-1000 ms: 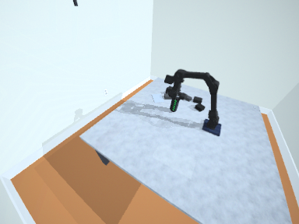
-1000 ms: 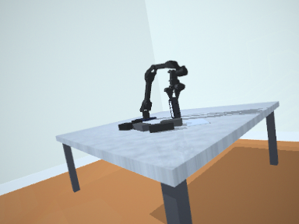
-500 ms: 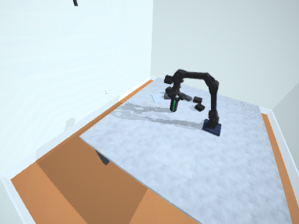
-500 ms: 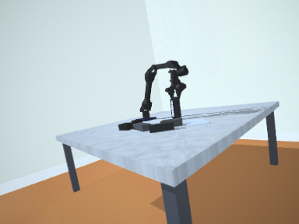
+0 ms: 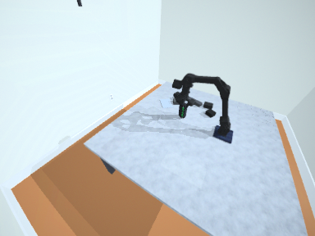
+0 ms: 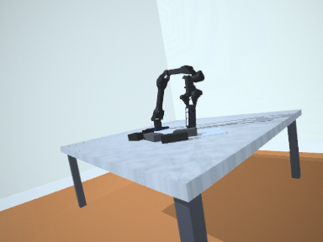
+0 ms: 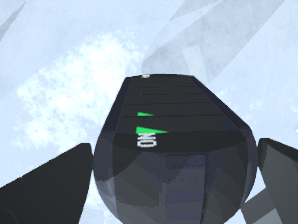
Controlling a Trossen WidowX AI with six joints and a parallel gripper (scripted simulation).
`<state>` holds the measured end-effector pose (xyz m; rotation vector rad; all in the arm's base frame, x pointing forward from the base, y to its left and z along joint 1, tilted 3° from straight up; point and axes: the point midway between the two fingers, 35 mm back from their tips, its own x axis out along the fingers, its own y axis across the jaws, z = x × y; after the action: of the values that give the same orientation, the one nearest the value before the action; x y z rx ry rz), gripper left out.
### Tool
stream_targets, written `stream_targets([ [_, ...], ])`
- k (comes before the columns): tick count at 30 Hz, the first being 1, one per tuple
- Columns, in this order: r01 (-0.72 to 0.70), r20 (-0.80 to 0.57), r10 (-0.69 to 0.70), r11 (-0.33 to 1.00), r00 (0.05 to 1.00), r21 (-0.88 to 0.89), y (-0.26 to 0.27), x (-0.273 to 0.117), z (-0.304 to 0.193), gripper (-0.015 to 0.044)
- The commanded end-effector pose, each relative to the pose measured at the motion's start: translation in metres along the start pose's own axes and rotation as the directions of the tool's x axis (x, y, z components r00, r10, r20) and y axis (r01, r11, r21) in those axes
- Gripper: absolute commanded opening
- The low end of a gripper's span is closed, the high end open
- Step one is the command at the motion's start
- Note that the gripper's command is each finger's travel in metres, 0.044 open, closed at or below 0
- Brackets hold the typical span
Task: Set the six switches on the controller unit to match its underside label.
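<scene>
The dark grey controller unit [image 5: 180, 111] [image 6: 191, 118] [image 7: 155, 100] stands on end, nearly upright, under the wrist. My gripper [image 5: 183, 103] [image 6: 190, 105] [image 7: 176, 151] points down and is shut on its upper end, one finger on each side. The switch face with green marks shows in the top view. In the wrist view that face is seen very steeply; only two green wedges and the ON print show clearly, so most switch states cannot be read. In the exterior view a pale strip shows on its left face, too small to read. Whether its lower end touches the bench cannot be told.
Several dark modules lie beside the unit, among them a block [image 5: 208, 105], another block [image 5: 210, 112] and a long one [image 6: 174, 138]. A pale sheet [image 5: 166, 103] [image 6: 214, 132] lies beyond the unit. The arm's blue base [image 5: 227, 138] stands on the bench [image 5: 246, 172].
</scene>
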<state>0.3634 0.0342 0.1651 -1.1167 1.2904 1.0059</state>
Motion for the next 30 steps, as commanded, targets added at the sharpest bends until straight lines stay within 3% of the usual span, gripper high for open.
stream_targets([
  [1, -0.017, 0.016, 0.017, 1.0, 1.0, 0.0, 0.0, 0.006, 0.006, 0.0338],
  [30, -0.017, 0.089, 0.017, 1.0, 0.996, 0.0, 0.0, 0.01, 0.027, 0.0338],
])
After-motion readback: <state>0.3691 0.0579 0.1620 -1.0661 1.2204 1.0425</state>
